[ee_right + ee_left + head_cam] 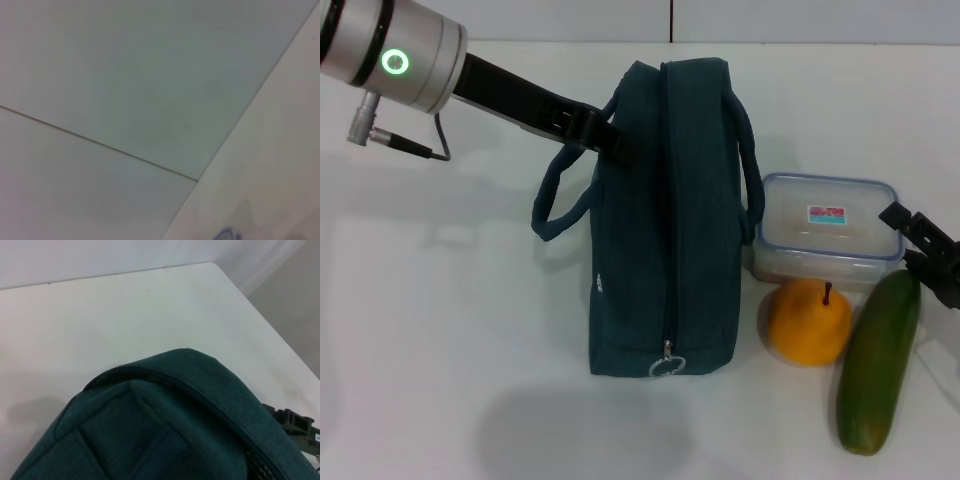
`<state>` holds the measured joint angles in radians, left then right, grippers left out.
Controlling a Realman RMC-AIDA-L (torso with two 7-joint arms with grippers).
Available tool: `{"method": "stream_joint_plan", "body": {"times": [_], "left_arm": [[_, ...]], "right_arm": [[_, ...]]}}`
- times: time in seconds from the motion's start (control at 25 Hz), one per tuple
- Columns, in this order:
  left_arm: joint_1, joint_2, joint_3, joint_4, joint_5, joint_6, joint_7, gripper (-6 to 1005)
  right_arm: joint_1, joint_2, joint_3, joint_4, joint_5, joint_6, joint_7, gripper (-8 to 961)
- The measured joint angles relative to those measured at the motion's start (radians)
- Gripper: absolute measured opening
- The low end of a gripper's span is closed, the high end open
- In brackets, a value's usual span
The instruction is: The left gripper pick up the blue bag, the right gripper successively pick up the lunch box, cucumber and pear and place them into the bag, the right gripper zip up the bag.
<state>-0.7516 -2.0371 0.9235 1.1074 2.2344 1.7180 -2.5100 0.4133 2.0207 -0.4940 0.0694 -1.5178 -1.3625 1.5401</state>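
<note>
The blue bag (665, 220) stands mid-table, soft teal fabric, zipper open. The left gripper (605, 135) touches its far left top by a loop handle; its grip cannot be told. Right of the bag lie the clear lunch box (827, 230), round pear (808, 320) and smooth cucumber (878, 362), with the right gripper (930, 255) at the right edge, fingers apart.

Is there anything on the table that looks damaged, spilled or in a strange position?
Nothing looks damaged or spilled. The blue bag is unzipped, as food must go in. The lunch box, pear and cucumber lie beside it. The left gripper is at its handle; the right gripper is beside the lunch box.
</note>
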Motion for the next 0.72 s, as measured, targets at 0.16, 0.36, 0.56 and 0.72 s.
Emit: {"method": "stream_joint_plan", "body": {"times": [0.16, 0.36, 0.56, 0.72], "left_arm": [[0.0, 0.0, 0.0, 0.0, 0.0, 0.0, 0.001, 57], [0.0, 0.0, 0.0, 0.0, -0.001, 0.0, 0.002, 57], [0.001, 0.001, 0.0, 0.0, -0.001, 0.0, 0.002, 57], [0.0, 0.001, 0.0, 0.0, 0.001, -0.001, 0.002, 57]], "right_arm": [[0.001, 0.0, 0.001, 0.003, 0.002, 0.001, 0.001, 793], [0.003, 0.0, 0.006, 0.003, 0.004, -0.007, 0.005, 753], [0.003, 0.0, 0.014, 0.003, 0.004, -0.005, 0.006, 712], [0.002, -0.001, 0.026, 0.004, 0.004, -0.001, 0.008, 680]]}}
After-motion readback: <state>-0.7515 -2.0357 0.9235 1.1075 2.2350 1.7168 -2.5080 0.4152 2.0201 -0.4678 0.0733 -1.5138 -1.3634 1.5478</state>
